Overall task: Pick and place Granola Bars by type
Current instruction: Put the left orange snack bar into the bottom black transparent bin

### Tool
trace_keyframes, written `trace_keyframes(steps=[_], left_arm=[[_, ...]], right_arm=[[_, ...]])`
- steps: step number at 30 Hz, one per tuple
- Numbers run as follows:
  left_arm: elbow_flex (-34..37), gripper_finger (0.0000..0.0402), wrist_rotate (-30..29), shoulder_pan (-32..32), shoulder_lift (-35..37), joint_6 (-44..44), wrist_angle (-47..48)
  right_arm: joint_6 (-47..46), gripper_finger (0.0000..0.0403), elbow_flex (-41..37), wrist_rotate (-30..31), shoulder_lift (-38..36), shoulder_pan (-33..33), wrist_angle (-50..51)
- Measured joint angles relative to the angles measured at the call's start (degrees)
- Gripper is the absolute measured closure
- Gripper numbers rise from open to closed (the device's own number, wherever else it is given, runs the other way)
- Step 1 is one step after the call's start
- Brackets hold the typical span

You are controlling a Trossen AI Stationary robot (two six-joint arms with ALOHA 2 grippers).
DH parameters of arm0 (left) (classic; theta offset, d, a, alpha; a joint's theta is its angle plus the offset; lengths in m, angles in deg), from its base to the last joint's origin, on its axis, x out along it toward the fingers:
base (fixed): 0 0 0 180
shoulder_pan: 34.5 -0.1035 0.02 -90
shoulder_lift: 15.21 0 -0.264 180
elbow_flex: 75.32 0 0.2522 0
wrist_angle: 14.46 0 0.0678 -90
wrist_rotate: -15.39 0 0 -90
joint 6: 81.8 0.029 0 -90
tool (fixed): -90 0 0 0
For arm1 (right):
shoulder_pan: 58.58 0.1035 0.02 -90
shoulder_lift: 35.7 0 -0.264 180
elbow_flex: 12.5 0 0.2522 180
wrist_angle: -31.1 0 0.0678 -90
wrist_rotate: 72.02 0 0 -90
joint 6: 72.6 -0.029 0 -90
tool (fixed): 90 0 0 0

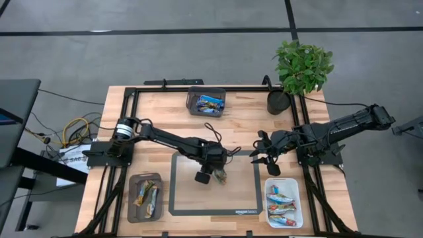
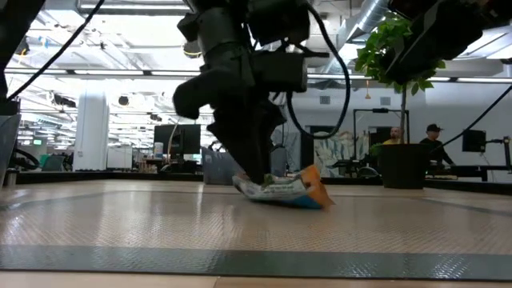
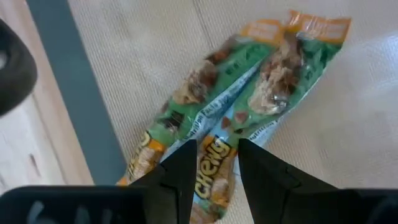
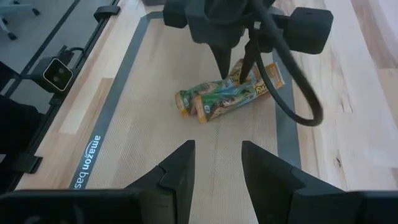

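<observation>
Two green-and-orange granola bars [image 3: 273, 81] lie side by side on the grey-edged mat [image 1: 173, 192] at the table's middle, seen also in the high view [image 1: 222, 176] and the right wrist view [image 4: 217, 99]. My left gripper [image 3: 214, 168] stands over one end of them, part open around one bar. In the low view the bars [image 2: 284, 190] rest on the mat under the left gripper [image 2: 260, 178]. My right gripper [image 1: 263, 157] hangs open above the mat's right edge, touching nothing. My left gripper has one granola bar between its two open fingers near one end, at the printed part [image 3: 212, 158]. The fingers [image 4: 225, 73] come from above, pointing down, and lie across the bar. The bar still lies on the mat beside the second bar.
A dark grey bin [image 1: 206, 102] at the far edge holds blue bars. Another grey bin [image 1: 145, 198] at the near left holds brown-orange bars. A white tray [image 1: 284, 203] at the near right holds white, red and blue bars. A potted plant [image 1: 301, 66] stands at the far right corner.
</observation>
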Motion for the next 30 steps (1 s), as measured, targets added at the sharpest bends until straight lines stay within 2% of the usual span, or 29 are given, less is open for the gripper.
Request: trace_keyframes(steps=[6, 13, 21, 30], left_arm=[[-0.17, 0.0303, 2.38, -0.55, 0.08, -0.20, 1.77], [-0.49, 0.0391, 3.94, -0.38, 0.19, -2.07, 3.12], [-4.21, 0.0401, 4.75, -1.12, 0.14, -11.46, 6.78], [-11.89, 0.0401, 4.98, -0.84, 1.05, -20.95, 24.47]], right_arm=[[-0.01, 0.0281, 0.00, 0.11, 0.00, 0.00, 0.01], [-0.04, 0.0281, 0.00, 0.26, 0.00, 0.00, 0.01], [-0.08, 0.0281, 0.00, 0.26, 0.00, 0.00, -3.91], [1.20, 0.0281, 0.00, 0.26, 0.00, 0.00, -12.27]])
